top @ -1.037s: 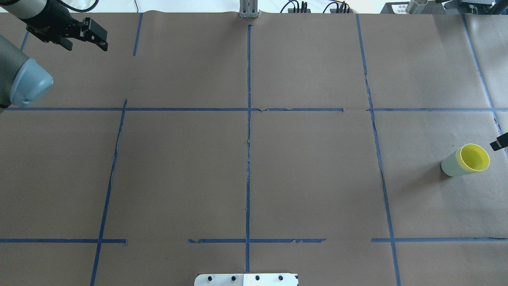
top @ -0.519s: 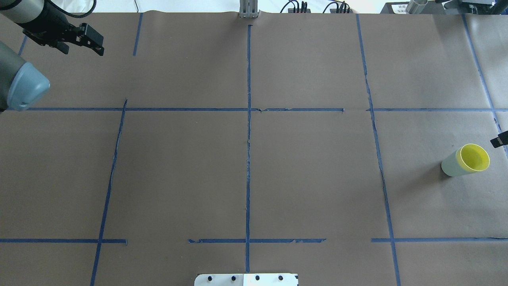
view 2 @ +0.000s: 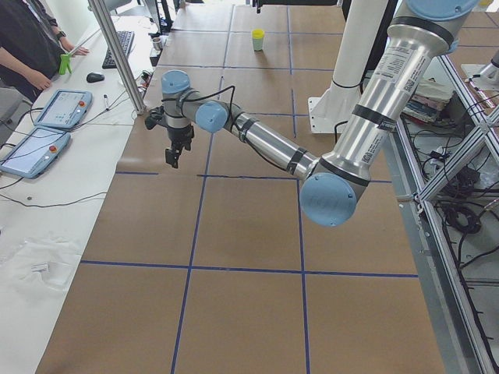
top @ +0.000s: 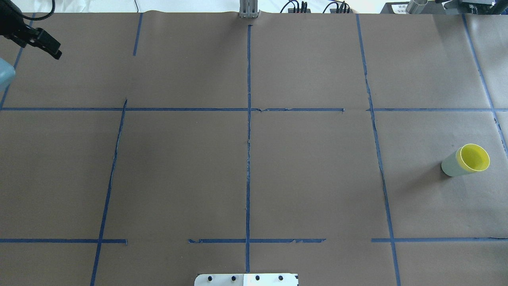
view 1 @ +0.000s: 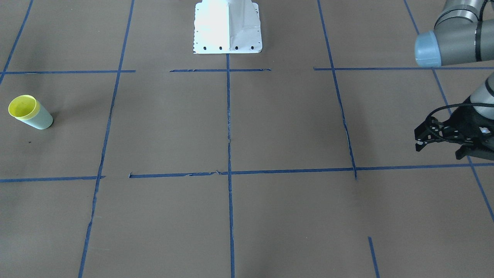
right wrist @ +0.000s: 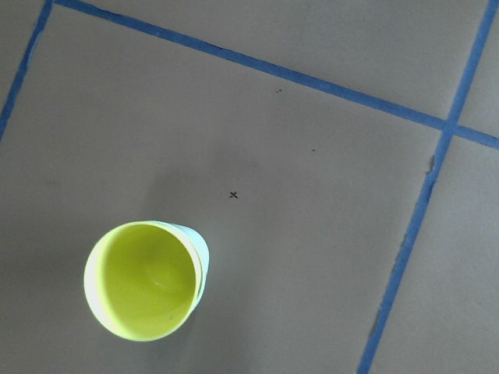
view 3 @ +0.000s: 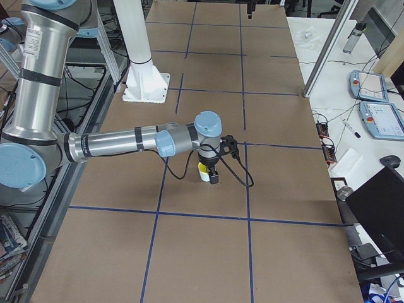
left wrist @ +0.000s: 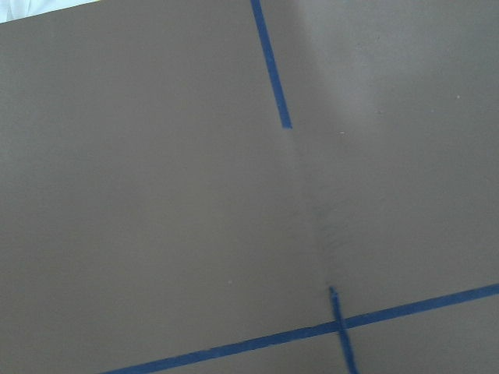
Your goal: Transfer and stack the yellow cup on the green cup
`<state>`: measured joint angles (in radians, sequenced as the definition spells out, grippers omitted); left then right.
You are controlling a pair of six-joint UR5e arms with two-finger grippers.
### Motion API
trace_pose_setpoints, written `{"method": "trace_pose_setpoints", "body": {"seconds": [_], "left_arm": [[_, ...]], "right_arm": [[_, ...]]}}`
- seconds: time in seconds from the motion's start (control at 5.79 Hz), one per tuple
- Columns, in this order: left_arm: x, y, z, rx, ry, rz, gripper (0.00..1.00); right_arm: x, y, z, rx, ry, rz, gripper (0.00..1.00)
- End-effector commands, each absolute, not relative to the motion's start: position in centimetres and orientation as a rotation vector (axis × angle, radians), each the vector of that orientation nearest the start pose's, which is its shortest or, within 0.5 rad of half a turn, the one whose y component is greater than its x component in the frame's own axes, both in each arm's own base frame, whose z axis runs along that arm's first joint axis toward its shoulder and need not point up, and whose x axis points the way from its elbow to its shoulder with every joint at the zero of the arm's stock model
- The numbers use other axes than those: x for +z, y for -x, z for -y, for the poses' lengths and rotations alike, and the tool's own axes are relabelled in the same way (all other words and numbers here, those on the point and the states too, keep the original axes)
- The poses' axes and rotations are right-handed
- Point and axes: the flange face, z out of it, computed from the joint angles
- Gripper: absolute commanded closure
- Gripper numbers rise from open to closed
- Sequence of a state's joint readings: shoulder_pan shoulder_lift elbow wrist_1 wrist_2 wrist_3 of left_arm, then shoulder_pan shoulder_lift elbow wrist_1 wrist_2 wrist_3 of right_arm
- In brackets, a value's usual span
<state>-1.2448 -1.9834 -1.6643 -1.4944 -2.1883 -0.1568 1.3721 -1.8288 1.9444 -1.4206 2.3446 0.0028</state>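
Note:
The yellow cup sits nested inside the green cup, and both stand upright at the table's far right. They also show in the front-facing view, yellow cup in green cup. The right wrist view looks down into the yellow cup, with the green cup's wall beside it. My right gripper hangs close by the cups, seen in the exterior left and right views, and it is open. My left gripper is open and empty, far away at the table's left end.
The white robot base plate sits at the near middle edge. Blue tape lines divide the brown paper cover. A side table with tablets and an operator lies beyond the far edge.
My left arm has swung further left, almost out of the overhead view. The right gripper tip at the right edge has left that view. The cups have not moved.

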Motion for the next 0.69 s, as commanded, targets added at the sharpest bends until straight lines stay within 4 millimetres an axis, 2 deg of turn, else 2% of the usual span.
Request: {"method": "trace_pose_setpoints", "body": {"seconds": [0.0,0.17,0.35,0.52], "left_arm": [[46.2,-3.2,61.3,0.413,-0.213,-0.634,0.00],[51.4,0.9,57.9,0.319,-0.152,-0.760,0.00],[56.0,4.5,54.5,0.234,-0.104,-0.772,0.00],[61.7,4.9,49.6,0.196,-0.025,-0.775,0.00]], "right_arm": [[60.8,-2.2,36.9,-0.208,-0.133,0.781,0.00],[62.1,-3.6,35.5,-0.156,-0.112,0.779,0.00],[62.0,-3.7,35.8,-0.138,-0.110,0.773,0.00],[62.4,-3.6,36.2,-0.095,-0.093,0.775,0.00]]}}
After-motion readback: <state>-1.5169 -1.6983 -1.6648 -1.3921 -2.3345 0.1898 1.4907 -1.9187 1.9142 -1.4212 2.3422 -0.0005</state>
